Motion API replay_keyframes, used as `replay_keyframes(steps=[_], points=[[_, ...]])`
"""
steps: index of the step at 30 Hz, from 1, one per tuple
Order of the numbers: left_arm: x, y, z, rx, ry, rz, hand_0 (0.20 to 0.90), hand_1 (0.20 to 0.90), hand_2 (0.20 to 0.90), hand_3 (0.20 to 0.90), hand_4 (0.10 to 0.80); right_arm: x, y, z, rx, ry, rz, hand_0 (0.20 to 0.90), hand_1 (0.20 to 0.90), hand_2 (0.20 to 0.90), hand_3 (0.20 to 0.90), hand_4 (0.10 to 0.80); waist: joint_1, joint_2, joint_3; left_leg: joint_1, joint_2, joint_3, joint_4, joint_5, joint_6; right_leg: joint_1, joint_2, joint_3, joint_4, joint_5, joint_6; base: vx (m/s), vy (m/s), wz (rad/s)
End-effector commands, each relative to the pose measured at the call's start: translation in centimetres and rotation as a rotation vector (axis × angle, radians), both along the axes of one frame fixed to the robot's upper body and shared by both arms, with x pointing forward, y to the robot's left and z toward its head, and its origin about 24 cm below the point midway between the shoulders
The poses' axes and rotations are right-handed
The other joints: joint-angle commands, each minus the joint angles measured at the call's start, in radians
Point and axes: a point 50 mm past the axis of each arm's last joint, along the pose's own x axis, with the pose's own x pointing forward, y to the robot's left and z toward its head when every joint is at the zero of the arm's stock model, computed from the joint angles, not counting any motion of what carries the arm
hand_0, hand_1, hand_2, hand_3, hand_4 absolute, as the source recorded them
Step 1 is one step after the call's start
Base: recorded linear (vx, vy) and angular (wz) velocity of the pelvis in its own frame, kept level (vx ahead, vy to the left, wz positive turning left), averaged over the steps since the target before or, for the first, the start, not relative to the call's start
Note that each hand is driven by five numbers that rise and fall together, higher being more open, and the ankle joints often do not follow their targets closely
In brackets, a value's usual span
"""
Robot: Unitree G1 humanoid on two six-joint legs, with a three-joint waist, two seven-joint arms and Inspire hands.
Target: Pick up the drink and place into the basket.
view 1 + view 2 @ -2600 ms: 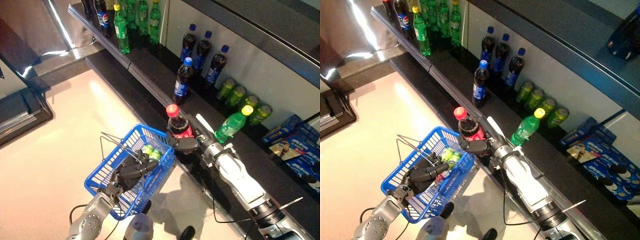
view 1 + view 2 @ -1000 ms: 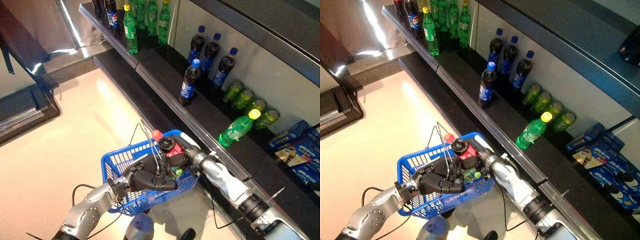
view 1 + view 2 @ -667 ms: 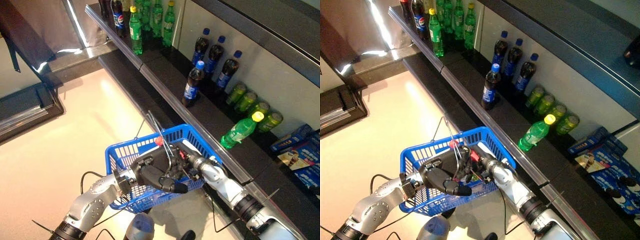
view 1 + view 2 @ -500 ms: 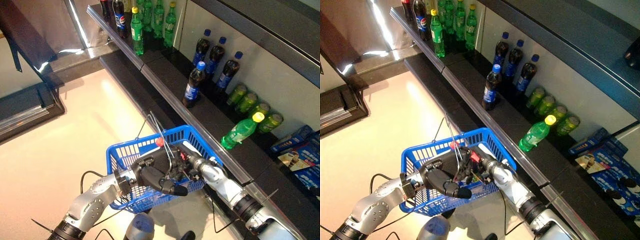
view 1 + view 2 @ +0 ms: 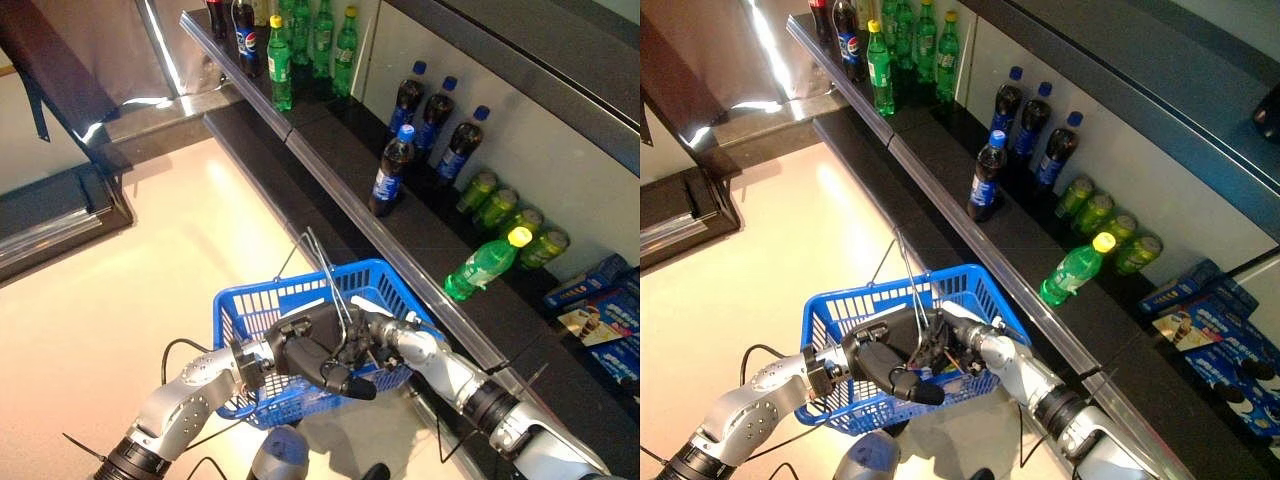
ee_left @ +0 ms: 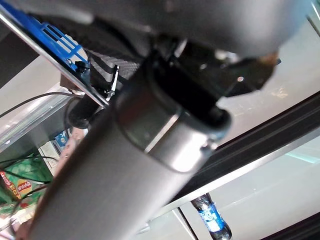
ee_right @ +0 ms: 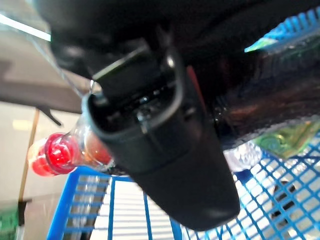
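- Nearest the robot, the left hand (image 5: 318, 352) curls round the wire handle (image 5: 322, 262) of the blue basket (image 5: 262, 300) and carries it above the pale floor (image 5: 120, 290), just in front of the shelf edge.
- The right hand (image 5: 385, 335) reaches from the right down into the basket. In the right wrist view its thumb and fingers wrap round the red-capped drink (image 7: 55, 152), which lies tilted on its side with blue mesh showing beneath it.
- So the drink is already inside the basket's walls and low down, but not released. From the eye views it is hidden behind the left hand and the handle, so I cannot tell whether it rests on the basket floor.
- Green-labelled items (image 7: 285, 135) also lie in the basket beside the drink.
- By my reading, the pick-up and the carry are done. What is left is to open the fingers, let the bottle settle, and lift the hand out past the handle wires without snagging them.
- Farther off, on the dark shelf (image 5: 400, 240), a green bottle (image 5: 485, 265) leans just beside a row of green cans (image 5: 500, 208).
- Beyond these, a dark cola bottle with a blue cap (image 5: 392, 172) stands forward of three more against the back panel, and more bottles (image 5: 300, 40) crowd the far left end.
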Motion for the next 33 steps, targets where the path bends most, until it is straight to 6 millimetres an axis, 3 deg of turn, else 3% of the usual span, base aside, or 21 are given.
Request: replay_keyframes(steps=[1, 22, 23, 24, 25, 26, 33], points=[[-4.7, -6.5, 13.4, -0.616, -0.61, -0.617, 0.3, 0.3, 0.3, 0.2, 0.1, 1.6, 3.9, 5.2, 0.053, -0.182, 0.202, 0.3, 0.3, 0.3, 0.2, 0.1, 0.011, -0.018, -0.22, 0.002, -0.034, 0.064, -0.02, 0.018, 0.049, 0.014, 0.009, 0.049, 0.026, 0.004, -0.03, 0.017, -0.006, 0.09], [-5.2, -7.5, 13.4, -0.619, -0.592, -0.697, 0.3, 0.3, 0.3, 0.2, 0.1, 1.3, 5.5, 3.6, -0.025, -0.024, 0.322, 0.3, 0.3, 0.3, 0.2, 0.1, 0.027, -0.024, -0.231, 0.012, -0.043, 0.052, -0.02, 0.016, 0.051, 0.024, 0.01, 0.033, 0.025, 0.004, -0.033, 0.006, 0.003, 0.03], [-5.2, -7.6, 13.4, -0.62, -0.589, -0.701, 0.3, 0.3, 0.3, 0.2, 0.1, 1.2, 5.7, 3.4, -0.026, -0.015, 0.318, 0.324, 0.324, 0.324, 0.227, 0.127, 0.029, -0.024, -0.232, 0.013, -0.044, 0.051, -0.02, 0.016, 0.052, 0.025, 0.01, 0.032, 0.026, 0.004, -0.033, 0.0, 0.0, 0.0], [-5.2, -7.6, 13.4, -0.621, -0.587, -0.703, 0.3, 0.3, 0.3, 0.2, 0.1, 1.2, 5.7, 3.3, -0.027, -0.01, 0.314, 0.46, 0.46, 0.46, 0.387, 0.287, 0.031, -0.024, -0.232, 0.014, -0.045, 0.05, -0.02, 0.016, 0.052, 0.026, 0.01, 0.031, 0.026, 0.004, -0.033, 0.0, 0.0, 0.0], [-5.3, -7.7, 13.4, -0.622, -0.586, -0.704, 0.3, 0.3, 0.3, 0.2, 0.1, 1.2, 5.8, 3.2, -0.027, -0.007, 0.31, 0.641, 0.641, 0.641, 0.598, 0.498, 0.031, -0.024, -0.233, 0.014, -0.045, 0.05, -0.02, 0.015, 0.052, 0.026, 0.009, 0.031, 0.026, 0.004, -0.033, 0.0, 0.0, 0.0], [-5.3, -7.7, 13.4, -0.624, -0.585, -0.705, 0.3, 0.3, 0.3, 0.2, 0.1, 1.2, 5.9, 3.0, -0.026, -0.004, 0.307, 0.9, 0.9, 0.9, 0.9, 0.8, 0.032, -0.024, -0.233, 0.015, -0.045, 0.05, -0.02, 0.015, 0.052, 0.026, 0.009, 0.031, 0.025, 0.005, -0.032, 0.0, 0.0, 0.0], [-5.3, -7.8, 13.4, -0.628, -0.581, -0.708, 0.3, 0.3, 0.3, 0.2, 0.1, 1.1, 6.2, 2.5, -0.021, 0.009, 0.288, 0.9, 0.9, 0.9, 0.9, 0.8, 0.032, -0.022, -0.234, 0.016, -0.047, 0.053, -0.02, 0.013, 0.054, 0.025, 0.008, 0.034, 0.023, 0.009, -0.03, 0.0, 0.0, 0.0]])
